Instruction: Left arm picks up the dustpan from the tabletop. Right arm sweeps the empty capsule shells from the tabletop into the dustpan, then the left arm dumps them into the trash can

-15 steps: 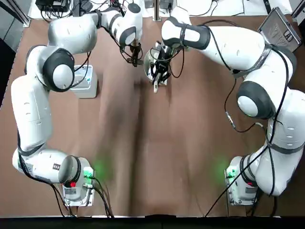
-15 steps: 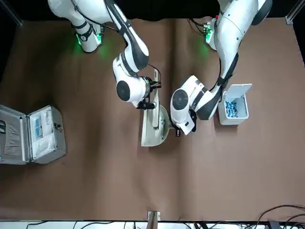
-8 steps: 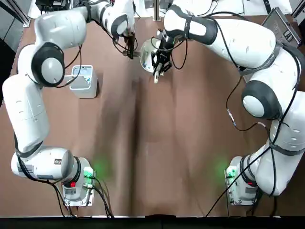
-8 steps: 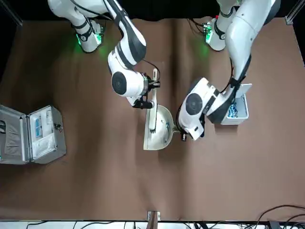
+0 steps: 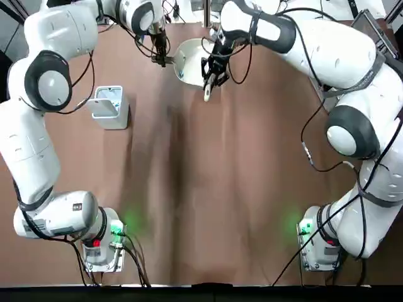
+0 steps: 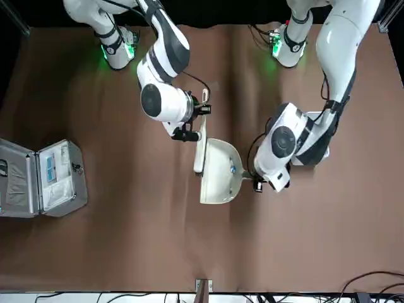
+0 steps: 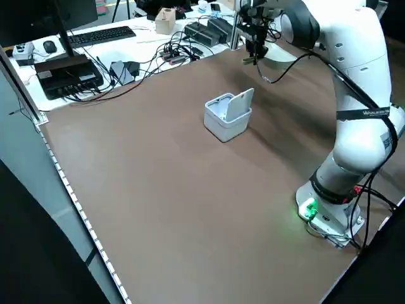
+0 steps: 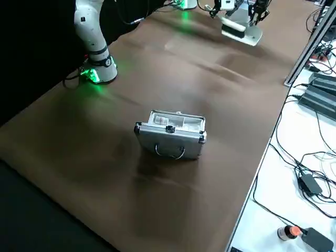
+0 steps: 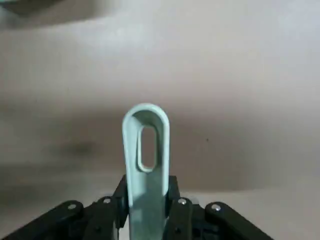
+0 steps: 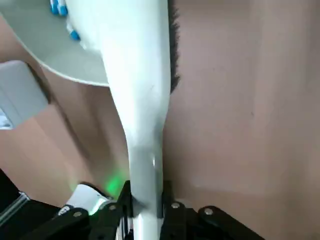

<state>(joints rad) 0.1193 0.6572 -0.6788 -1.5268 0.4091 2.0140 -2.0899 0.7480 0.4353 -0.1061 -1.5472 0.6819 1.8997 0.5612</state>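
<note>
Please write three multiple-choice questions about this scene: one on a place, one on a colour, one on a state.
1. Where is the silver case?
A) On the robot's left side of the table
B) On the robot's right side of the table
C) Inside the bin

2. What colour are the capsule ends in the dustpan?
A) Red
B) Yellow
C) Blue

3. How is the lid of the small bin?
A) Open
B) Closed
C) Lying apart on the table

Answers:
1: B, the front view shows the case at its left, by the right arm's side.
2: C, the right wrist view shows blue ends on the white pieces.
3: A, the left side view shows the lid raised and the opening uncovered.
</note>
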